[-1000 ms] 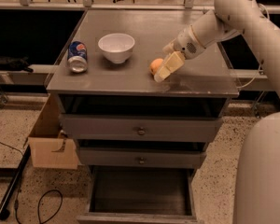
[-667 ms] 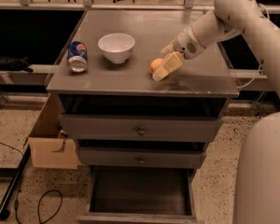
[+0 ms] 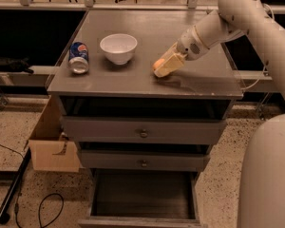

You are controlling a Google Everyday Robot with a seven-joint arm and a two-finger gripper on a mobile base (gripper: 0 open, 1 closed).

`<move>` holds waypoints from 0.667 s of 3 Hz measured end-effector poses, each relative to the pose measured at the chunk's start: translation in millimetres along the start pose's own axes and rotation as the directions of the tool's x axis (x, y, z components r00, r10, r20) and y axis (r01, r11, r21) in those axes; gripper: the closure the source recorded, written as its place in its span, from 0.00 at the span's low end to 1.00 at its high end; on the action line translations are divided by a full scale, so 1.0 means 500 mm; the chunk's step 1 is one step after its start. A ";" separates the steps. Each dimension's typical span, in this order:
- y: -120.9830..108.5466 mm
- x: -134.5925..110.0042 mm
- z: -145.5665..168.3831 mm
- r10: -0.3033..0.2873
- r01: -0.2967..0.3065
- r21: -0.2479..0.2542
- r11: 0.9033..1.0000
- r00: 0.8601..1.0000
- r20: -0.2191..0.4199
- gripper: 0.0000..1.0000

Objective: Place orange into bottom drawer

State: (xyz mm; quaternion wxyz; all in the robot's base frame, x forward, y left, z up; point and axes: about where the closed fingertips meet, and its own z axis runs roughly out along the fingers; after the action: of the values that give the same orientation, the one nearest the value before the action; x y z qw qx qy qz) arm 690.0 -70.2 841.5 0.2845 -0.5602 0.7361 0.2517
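Observation:
The orange (image 3: 158, 63) rests on the grey cabinet top (image 3: 147, 82), right of the middle. My gripper (image 3: 165, 66) is down at the cabinet top with its pale fingers (image 3: 171, 63) around the orange, which shows at their left side. The arm reaches in from the upper right. The bottom drawer (image 3: 142, 218) is pulled out below, with a dark interior and nothing visible inside.
A white bowl (image 3: 118, 48) stands left of the orange, and a blue soda can (image 3: 78, 58) lies on its side further left. The two upper drawers (image 3: 143, 131) with round knobs are partly out. A cardboard box (image 3: 52, 146) and a cable lie on the floor at left.

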 end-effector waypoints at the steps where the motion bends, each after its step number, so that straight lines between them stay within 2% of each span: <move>1: 0.000 0.000 0.000 0.000 0.000 0.000 1.000 1.000 0.000 0.94; 2: -0.001 0.001 0.002 0.001 -0.001 -0.002 1.000 1.000 -0.003 1.00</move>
State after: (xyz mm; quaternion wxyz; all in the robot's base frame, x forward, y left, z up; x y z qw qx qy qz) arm 690.3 -70.0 840.5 0.2829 -0.5604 0.7366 0.2518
